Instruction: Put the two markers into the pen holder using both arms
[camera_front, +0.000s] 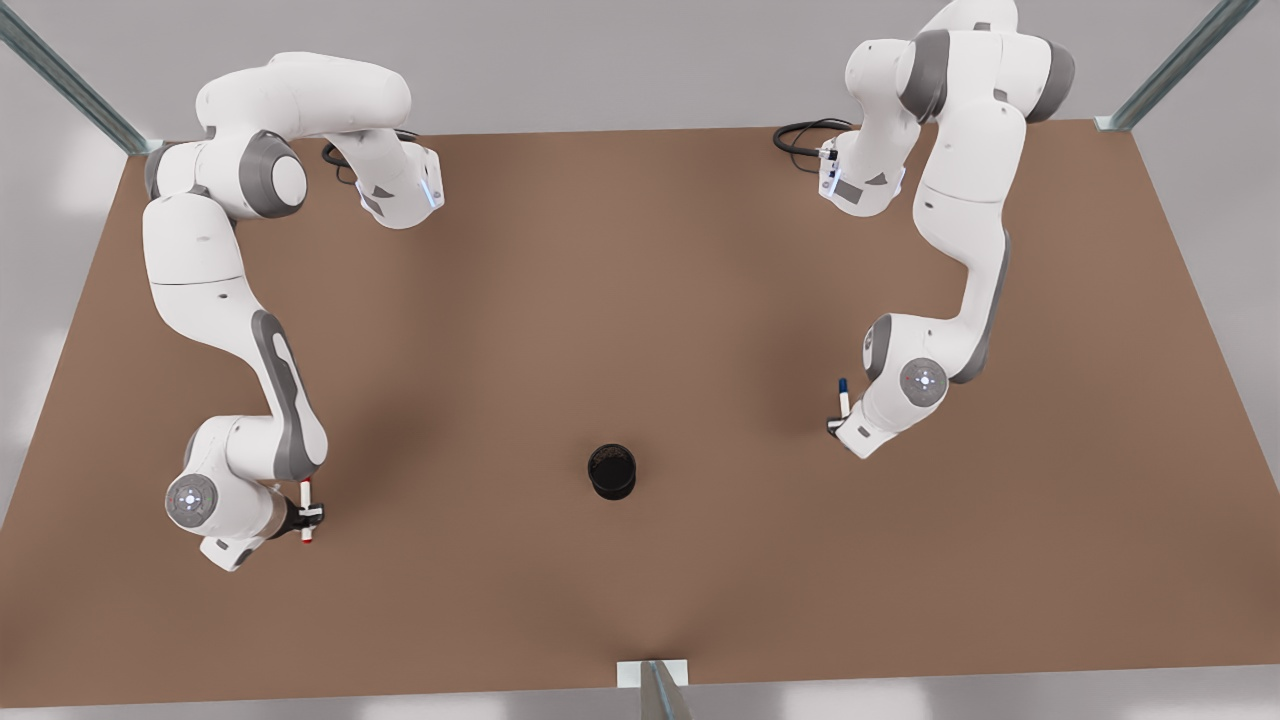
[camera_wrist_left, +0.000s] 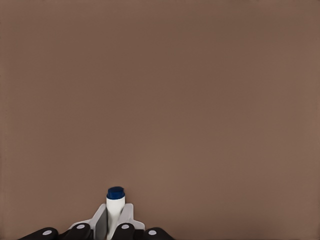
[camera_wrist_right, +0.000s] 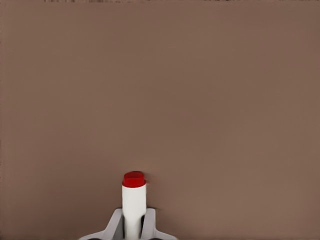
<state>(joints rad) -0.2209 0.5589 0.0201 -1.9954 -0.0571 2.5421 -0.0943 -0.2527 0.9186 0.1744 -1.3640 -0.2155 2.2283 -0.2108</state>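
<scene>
The black round pen holder (camera_front: 612, 471) stands on the brown table, near the front and middle. At the front view's right, my left gripper (camera_front: 838, 424) is shut on the blue-capped marker (camera_front: 843, 395), whose white barrel and blue tip (camera_wrist_left: 115, 200) stick out past the fingers (camera_wrist_left: 101, 223). At the front view's left, my right gripper (camera_front: 309, 514) is shut on the red-capped marker (camera_front: 307, 511). Its red end (camera_wrist_right: 134, 180) points away from the fingers (camera_wrist_right: 116, 226) over bare tabletop. Both markers are held well away from the holder, one on each side.
The brown table (camera_front: 640, 280) stretches between the two arms. Black cables (camera_front: 805, 135) lie at the arm bases along the far edge. Metal frame posts stand at the back corners, and another post (camera_front: 660, 690) at the front edge's middle.
</scene>
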